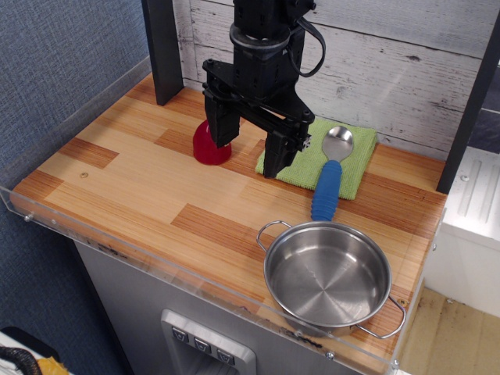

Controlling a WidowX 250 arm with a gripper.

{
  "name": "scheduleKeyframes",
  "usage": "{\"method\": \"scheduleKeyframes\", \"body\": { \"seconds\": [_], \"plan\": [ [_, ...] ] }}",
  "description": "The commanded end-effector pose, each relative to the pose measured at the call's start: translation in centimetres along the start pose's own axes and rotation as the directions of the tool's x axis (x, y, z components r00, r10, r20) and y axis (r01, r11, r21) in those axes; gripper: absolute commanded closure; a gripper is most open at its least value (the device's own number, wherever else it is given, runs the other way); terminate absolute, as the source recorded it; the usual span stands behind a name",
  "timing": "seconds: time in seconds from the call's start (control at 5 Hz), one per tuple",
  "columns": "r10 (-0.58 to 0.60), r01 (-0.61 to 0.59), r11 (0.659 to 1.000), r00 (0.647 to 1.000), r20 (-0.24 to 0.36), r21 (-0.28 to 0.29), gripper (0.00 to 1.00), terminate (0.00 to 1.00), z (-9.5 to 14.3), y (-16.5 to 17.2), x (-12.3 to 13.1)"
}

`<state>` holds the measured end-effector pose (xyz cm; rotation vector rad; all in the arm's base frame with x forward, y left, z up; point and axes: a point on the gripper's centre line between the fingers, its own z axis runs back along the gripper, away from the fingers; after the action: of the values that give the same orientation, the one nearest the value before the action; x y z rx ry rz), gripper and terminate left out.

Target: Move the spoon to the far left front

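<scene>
The spoon [330, 173] has a shiny silver bowl and a thick blue ribbed handle. Its bowl rests on a green cloth [320, 158] at the back right, and its handle points toward the front. My black gripper [247, 154] hangs open and empty above the table, left of the spoon, with one finger near the cloth's left edge and the other over a red object [209, 147]. The gripper touches nothing.
A steel two-handled pot [328, 276] stands at the front right. The wooden table [133, 180] has a clear plastic rim along its left and front edges. A dark post [165, 48] stands at the back left and a plank wall runs behind.
</scene>
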<state>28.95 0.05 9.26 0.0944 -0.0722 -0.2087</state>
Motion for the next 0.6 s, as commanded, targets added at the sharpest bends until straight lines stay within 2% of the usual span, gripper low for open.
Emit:
{"method": "scheduleKeyframes", "body": {
  "seconds": [0.0,0.2,0.4],
  "plan": [
    [0.0,0.0,1.0,1.0,0.0,0.0,0.0,0.0,0.0,0.0,0.0],
    [0.001,-0.001,1.0,1.0,0.018,0.023,0.0,0.0,-1.0,-1.1,1.5],
    [0.019,-0.018,1.0,0.998,0.056,-0.007,0.0,0.0,-1.9,-2.0,3.1]
  ]
}}
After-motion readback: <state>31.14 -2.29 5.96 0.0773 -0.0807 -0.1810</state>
